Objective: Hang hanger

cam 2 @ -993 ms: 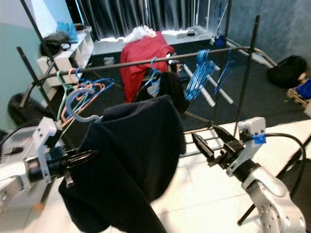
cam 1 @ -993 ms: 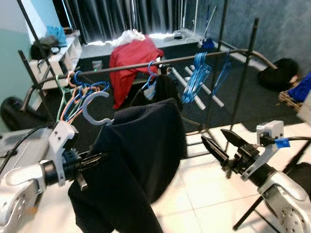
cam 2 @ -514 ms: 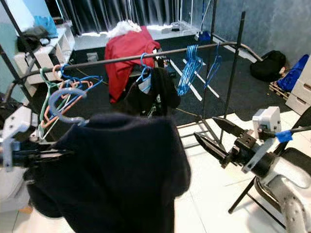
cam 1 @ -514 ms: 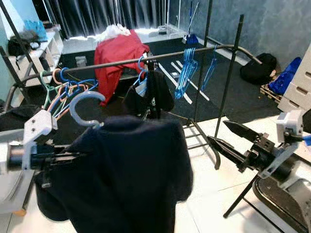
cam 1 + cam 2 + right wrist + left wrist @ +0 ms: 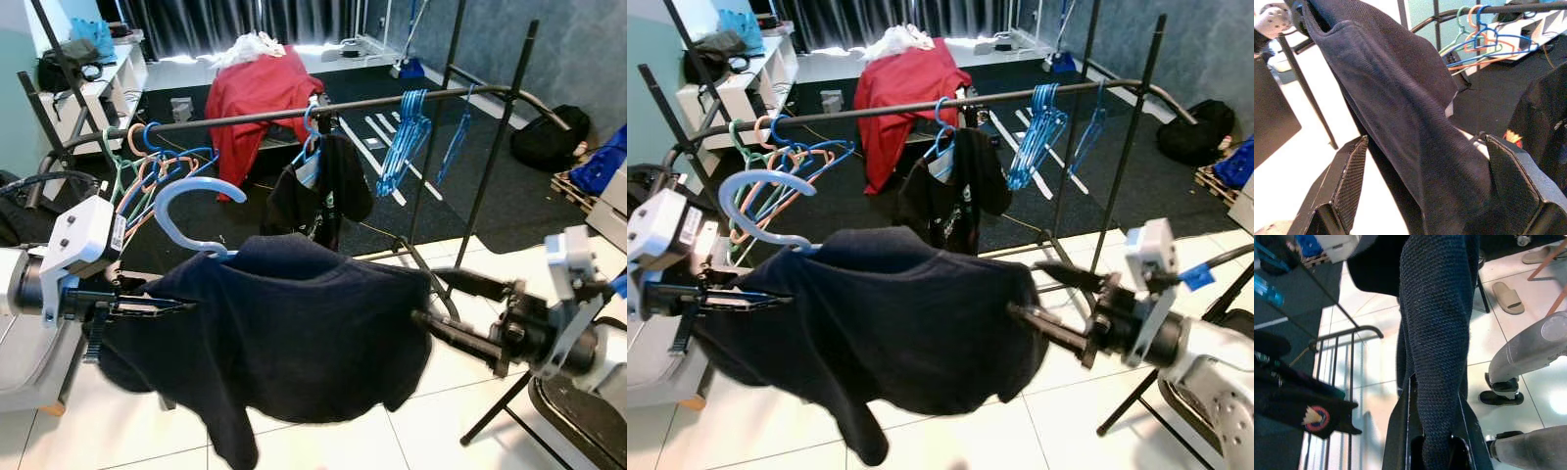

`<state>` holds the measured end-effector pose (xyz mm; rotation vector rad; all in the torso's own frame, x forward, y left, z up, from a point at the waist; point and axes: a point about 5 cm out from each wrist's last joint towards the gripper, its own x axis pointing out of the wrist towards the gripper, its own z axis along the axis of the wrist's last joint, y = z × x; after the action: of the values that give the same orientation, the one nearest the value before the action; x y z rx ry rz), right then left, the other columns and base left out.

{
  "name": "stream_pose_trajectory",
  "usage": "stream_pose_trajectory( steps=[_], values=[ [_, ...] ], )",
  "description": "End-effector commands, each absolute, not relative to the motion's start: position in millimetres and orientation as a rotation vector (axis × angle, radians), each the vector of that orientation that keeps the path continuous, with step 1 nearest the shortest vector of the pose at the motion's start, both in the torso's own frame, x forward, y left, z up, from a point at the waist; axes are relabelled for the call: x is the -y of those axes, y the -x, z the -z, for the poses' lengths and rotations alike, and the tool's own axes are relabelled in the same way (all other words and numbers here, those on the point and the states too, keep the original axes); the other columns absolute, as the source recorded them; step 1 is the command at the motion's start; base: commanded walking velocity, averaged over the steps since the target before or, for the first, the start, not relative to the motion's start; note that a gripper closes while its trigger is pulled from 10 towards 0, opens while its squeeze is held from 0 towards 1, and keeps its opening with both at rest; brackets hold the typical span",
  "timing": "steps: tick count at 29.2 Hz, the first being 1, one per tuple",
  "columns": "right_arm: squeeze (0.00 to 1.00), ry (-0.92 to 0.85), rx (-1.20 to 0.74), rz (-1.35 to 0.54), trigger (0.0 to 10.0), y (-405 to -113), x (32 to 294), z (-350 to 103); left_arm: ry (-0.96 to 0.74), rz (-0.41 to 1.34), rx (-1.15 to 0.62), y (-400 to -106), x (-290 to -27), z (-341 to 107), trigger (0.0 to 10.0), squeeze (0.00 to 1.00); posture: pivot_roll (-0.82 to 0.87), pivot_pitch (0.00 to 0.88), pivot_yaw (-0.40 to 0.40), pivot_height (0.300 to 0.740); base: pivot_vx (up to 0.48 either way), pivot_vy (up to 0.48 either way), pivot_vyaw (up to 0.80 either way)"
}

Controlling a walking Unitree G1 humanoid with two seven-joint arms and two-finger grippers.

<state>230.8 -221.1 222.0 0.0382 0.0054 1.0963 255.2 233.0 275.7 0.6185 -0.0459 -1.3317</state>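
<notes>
Before the clothes rail (image 5: 294,111): dark sweater (image 5: 294,338) on pale blue hanger (image 5: 191,201), below rail height; left hand (image 5: 162,306) clamped on one side, right hand (image 5: 431,305) spread wide around the other.

The dark navy garment (image 5: 294,333) is a matt knitted cloth — the left wrist view shows a coarse, nubbly weave. Its hanger (image 5: 191,211) looks like smooth pale-blue plastic. The rack rail (image 5: 294,110) behind is thin dark metal with a dull sheen. The floor (image 5: 372,441) is glossy white tile, the far part matt dark carpet. The right claw (image 5: 1425,196) has 2 fingers (image 5: 1349,171) of black textured plastic — finely ribbed.
</notes>
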Motion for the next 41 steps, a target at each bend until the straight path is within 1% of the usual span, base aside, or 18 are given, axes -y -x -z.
stream_pose_trajectory(
  steps=[1,5,10,12,13,14,19,25,26,33,34,35,38,40,41],
  values=[
    [0.0,-0.076,0.001,-1.147,10.0,-228,222,-228,-0.65,1.376,0.084,-256,-229,-283,10.0,0.0,-0.13,0.0,0.007,0.74,0.0,0.0,0.0],
    [0.0,-0.086,-0.002,-1.158,10.0,-227,223,-230,-0.66,1.389,0.085,-256,-227,-284,10.0,0.0,-0.13,0.0,0.007,0.74,0.0,0.0,0.0],
    [0.0,-0.047,-0.11,-1.173,10.0,-223,231,-225,-0.676,1.407,0.101,-258,-223,-290,10.0,0.0,-0.13,0.0,0.008,0.74,0.0,0.0,0.0],
    [0.0,-0.047,-0.11,-1.173,10.0,-223,231,-225,-0.676,1.407,0.101,-258,-223,-290,10.0,0.0,-0.13,0.0,0.008,0.74,0.0,0.0,0.0],
    [0.0,-0.036,-0.143,-1.17,10.0,-222,233,-222,-0.683,1.401,0.107,-259,-224,-293,10.0,0.0,-0.13,0.0,0.007,0.74,0.0,0.0,0.0],
    [0.0,-0.033,-0.185,-1.179,10.0,-220,233,-218,-0.693,1.394,0.11,-260,-225,-296,10.0,0.0,-0.13,0.0,0.007,0.74,0.0,0.0,0.0],
    [0.0,-0.039,-0.251,-1.196,10.0,-214,229,-207,-0.705,1.389,0.11,-262,-226,-301,10.0,0.0,-0.12,0.0,0.01,0.74,0.0,0.0,0.0],
    [0.0,-0.045,-0.254,-1.167,10.0,-215,229,-203,-0.702,1.392,0.106,-263,-225,-299,10.0,0.0,-0.13,0.0,0.012,0.74,0.0,0.0,0.0],
    [0.0,-0.042,-0.256,-1.163,0.0,-215,230,-203,-0.703,1.393,0.1,-263,-225,-299,10.0,0.0,-0.13,0.0,0.014,0.74,0.0,0.0,0.0],
    [0.0,-0.045,-0.222,-1.144,0.0,-217,232,-208,-0.707,1.382,0.079,-266,-227,-296,10.0,0.0,-0.13,0.0,0.015,0.74,0.0,0.0,0.0],
    [0.0,-0.02,-0.202,-1.099,0.0,-222,236,-209,-0.732,1.34,0.01,-271,-235,-285,10.0,0.0,-0.14,0.0,0.014,0.74,0.0,0.0,0.0],
    [0.0,-0.02,-0.202,-1.099,0.0,-222,236,-209,-0.732,1.34,0.01,-271,-235,-285,10.0,0.0,-0.14,0.0,0.014,0.74,0.0,0.0,0.0],
    [0.0,0.056,-0.155,-0.927,0.0,-238,247,-211,-0.848,1.225,-0.211,-281,-263,-255,10.0,0.0,-0.14,0.0,0.016,0.74,0.0,0.0,0.0],
    [0.0,0.056,-0.155,-0.927,0.0,-238,247,-211,-0.848,1.225,-0.211,-281,-263,-255,10.0,0.0,-0.14,0.0,0.016,0.74,0.0,0.0,0.0],
    [0.0,0.08,-0.143,-0.875,0.0,-242,252,-213,-0.88,1.197,-0.259,-282,-269,-250,10.0,0.0,-0.14,0.0,0.016,0.74,0.0,0.0,0.0]
  ],
)
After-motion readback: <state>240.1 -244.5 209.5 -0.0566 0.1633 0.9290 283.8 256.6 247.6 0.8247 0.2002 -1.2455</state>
